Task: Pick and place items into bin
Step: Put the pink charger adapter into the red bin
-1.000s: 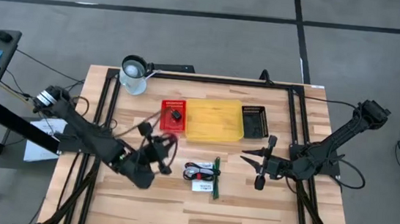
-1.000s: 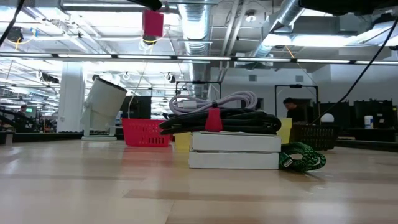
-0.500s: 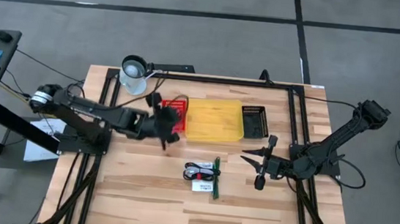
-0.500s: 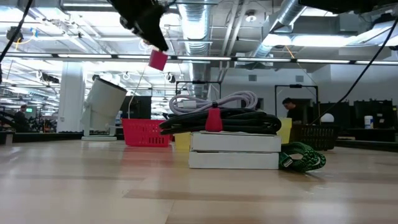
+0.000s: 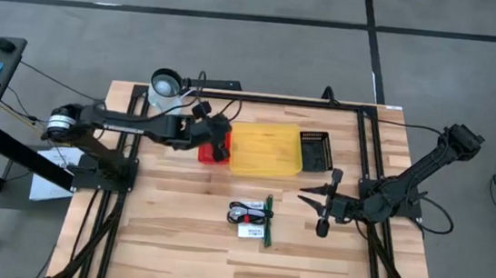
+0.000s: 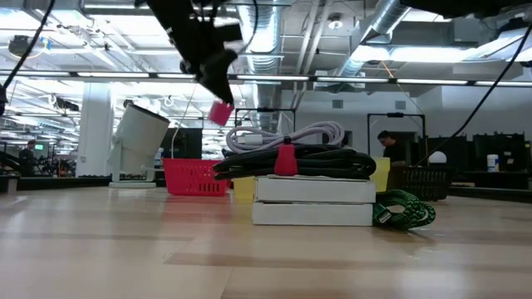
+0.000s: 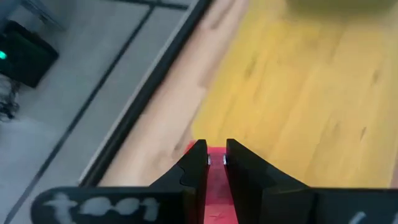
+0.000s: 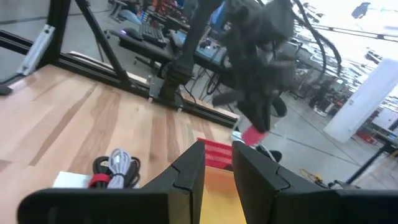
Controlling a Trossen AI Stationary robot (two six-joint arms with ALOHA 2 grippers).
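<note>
Red is the small block (image 6: 220, 113) pinched in the left gripper (image 5: 220, 148), which has swung away from the tabletop's near side and down toward the red bin (image 5: 207, 152) within the last second. It now hangs just above that bin, beside the yellow bin (image 5: 266, 149), fingers (image 7: 198, 167) closed on the block. In my judgement the carry is almost done and only the release remains. The coiled black cable (image 5: 250, 213), the green cord (image 5: 268, 220) and the white packet (image 5: 251, 232) lie together mid-tabletop, not yet collected. The right gripper (image 5: 322, 208) waits near them, unmoved, its fingers nearly together and holding nothing.
</note>
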